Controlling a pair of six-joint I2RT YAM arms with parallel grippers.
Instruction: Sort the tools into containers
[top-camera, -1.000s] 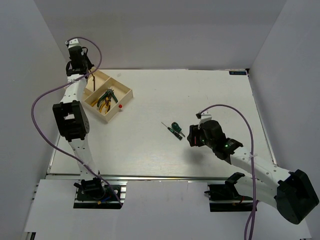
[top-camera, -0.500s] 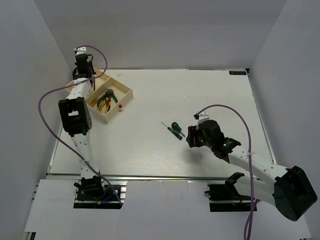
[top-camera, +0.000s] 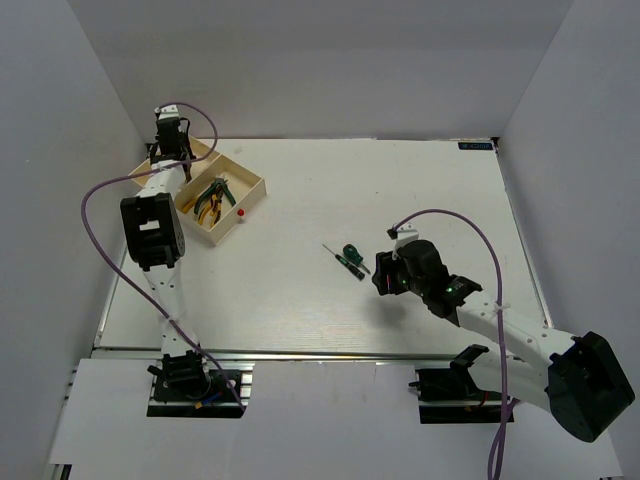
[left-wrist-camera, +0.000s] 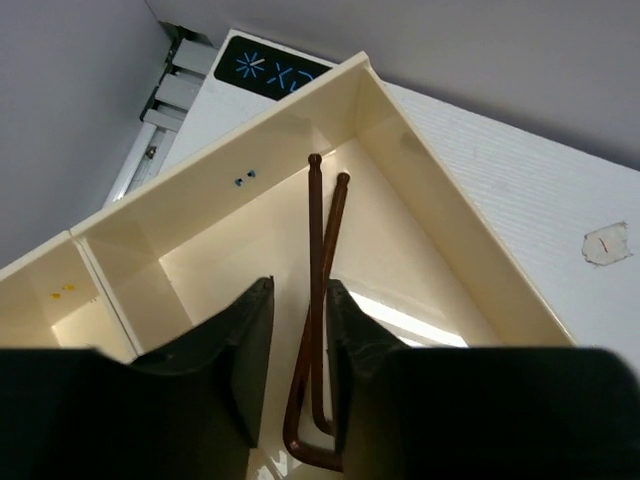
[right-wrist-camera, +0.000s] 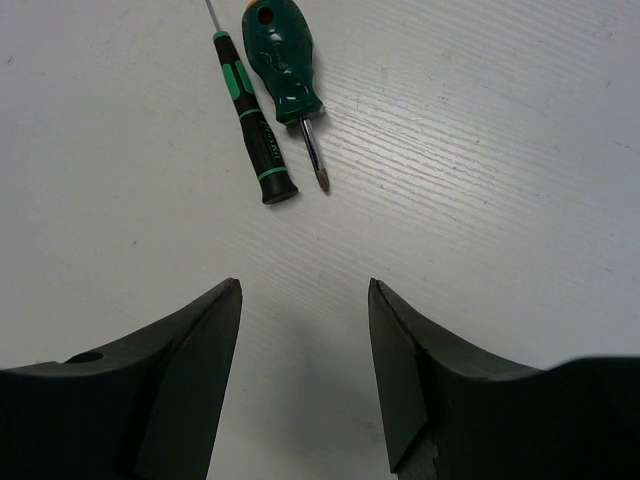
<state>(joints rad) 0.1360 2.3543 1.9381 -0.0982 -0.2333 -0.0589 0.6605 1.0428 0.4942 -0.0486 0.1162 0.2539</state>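
From above, the left gripper (top-camera: 172, 150) hangs over the far-left end of the tray (top-camera: 250, 183), its jaws hidden. Pliers (top-camera: 210, 198) lie in the near-right compartment, a red knob (top-camera: 242, 212) sits just beside the tray, and the right gripper (top-camera: 383, 272) is near two screwdrivers (top-camera: 350, 258) lying mid-table. Only the left wrist view shows two hex keys (left-wrist-camera: 318, 300) in the corner compartment. Their long arms point away toward its far corner, with the bends between the narrowly parted fingers (left-wrist-camera: 255, 340), one of which stands clear of them. The right wrist view shows wide, empty jaws. The thin screwdriver (right-wrist-camera: 248, 100) has its butt toward them, while the stubby screwdriver (right-wrist-camera: 282, 75) alongside points its tip at them.
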